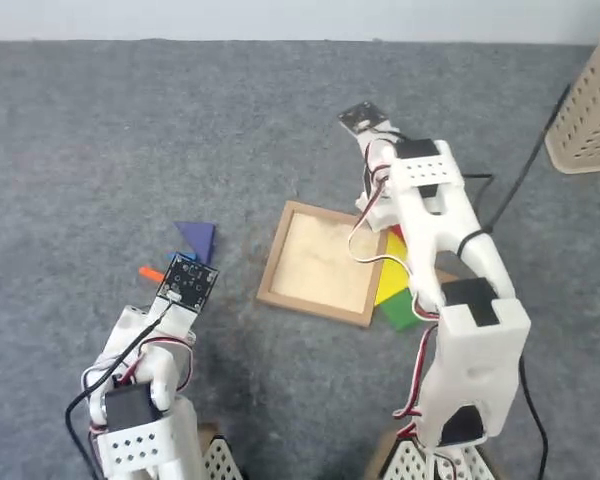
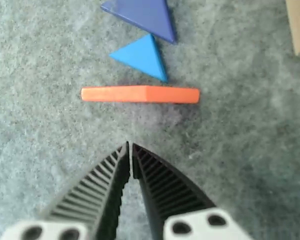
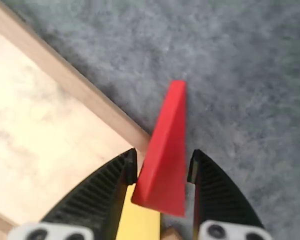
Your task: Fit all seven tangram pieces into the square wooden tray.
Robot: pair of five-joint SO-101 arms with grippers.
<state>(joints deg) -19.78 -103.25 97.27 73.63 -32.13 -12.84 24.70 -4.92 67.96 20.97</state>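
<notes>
right gripper point(image 3: 160, 167) looks ready to clamp the red wooden triangle point(image 3: 166, 140) at the rim of the square wooden tray point(image 3: 85, 95), left gripper point(image 2: 130, 150) clenched empty near the orange wooden slab point(image 2: 140, 94); the triangle's corner may snag the rim and twist loose.

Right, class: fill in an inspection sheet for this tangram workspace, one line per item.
Surface: grey carpet.
Job's things: wooden tray empty; dark blue triangle, light blue triangle and orange piece on the carpet, apart from the tray; yellow piece and green piece beside the tray.
Clutter: nothing seen.
Grippers: left gripper shut, empty, near the orange piece; right gripper part open around the red piece by the tray's rim.
Cables: black cable across the carpet.
Surroundings: slatted basket.
</notes>
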